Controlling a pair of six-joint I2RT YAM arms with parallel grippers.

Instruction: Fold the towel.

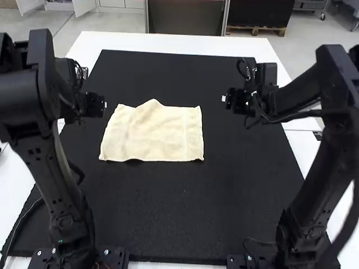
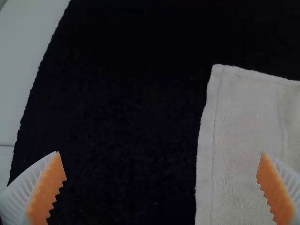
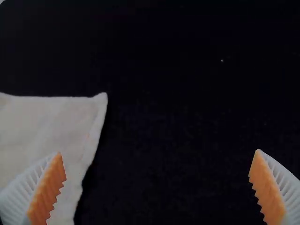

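Note:
My left gripper is just left of the cream towel in the high view, while my right gripper hovers past its right side. The towel lies roughly as a wide rectangle with slight creases, its far edge rising to a blunt peak. In the left wrist view the gripper stands open, one finger over the towel. The right wrist view has the gripper open too, with one finger over a part of the towel. Neither holds the cloth.
A black mat covers most of the white table. The two arms stand at the table's left and right sides, their bases along the near edge.

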